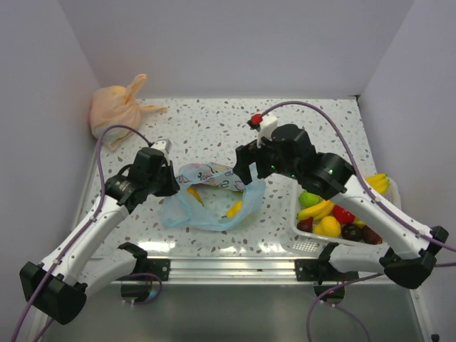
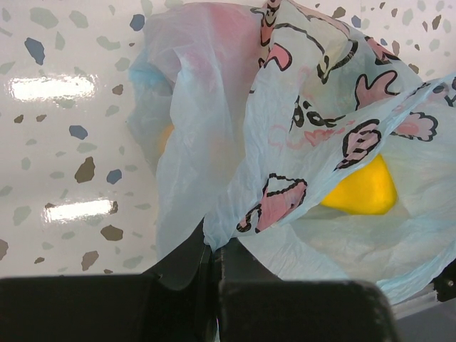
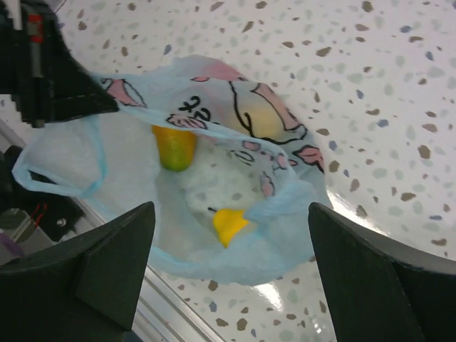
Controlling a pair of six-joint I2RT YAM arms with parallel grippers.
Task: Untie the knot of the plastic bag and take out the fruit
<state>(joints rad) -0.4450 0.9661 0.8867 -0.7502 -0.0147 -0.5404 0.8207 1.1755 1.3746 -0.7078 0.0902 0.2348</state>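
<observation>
Left end effector pinches the plastic bag

Your right end effector hangs spread wide over its open mouth. The bag lies mid-counter, yellow fruit inside; a peach bag sits far left.

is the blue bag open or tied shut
Open. The plastic bag gapes toward the right wrist camera, two fruits bare inside; the left claw pinches its edge.
</observation>
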